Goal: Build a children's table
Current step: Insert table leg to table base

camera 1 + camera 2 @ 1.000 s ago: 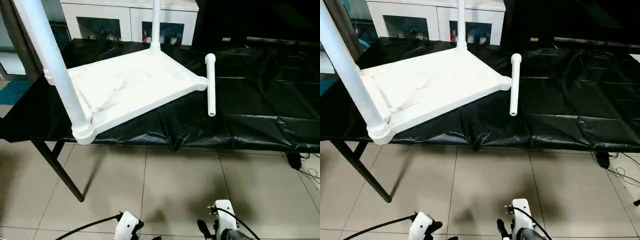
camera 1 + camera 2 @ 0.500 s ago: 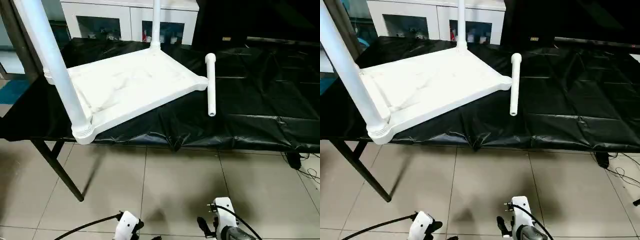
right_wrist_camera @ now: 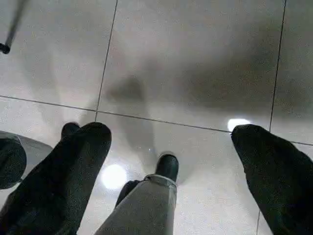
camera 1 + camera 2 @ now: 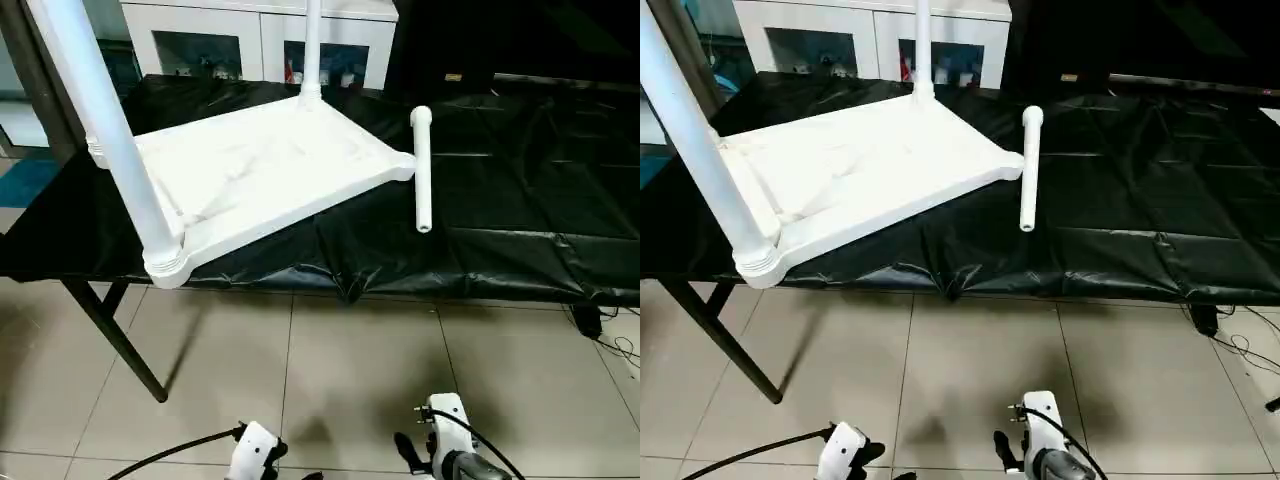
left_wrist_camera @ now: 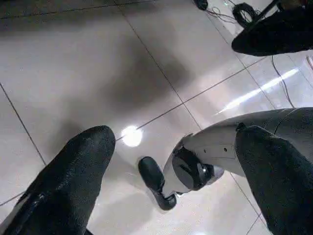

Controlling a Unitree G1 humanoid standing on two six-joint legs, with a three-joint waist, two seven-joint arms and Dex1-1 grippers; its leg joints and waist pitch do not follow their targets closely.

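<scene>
Children's table: upside down on the black-draped work table, toward 10 o'clock in the head view, its ribbed underside facing up.
Near leg: stands upright in the corner socket closest to the camera, at 9 o'clock.
Far leg: upright in the far corner socket, at 12 o'clock.
Loose leg: lies flat on the black cloth just beside the top's right corner, running toward the table's near edge.
Left gripper: low over the tiled floor, black fingers spread wide, nothing between them.
Right gripper: also low over the floor, fingers spread wide, empty.
</scene>
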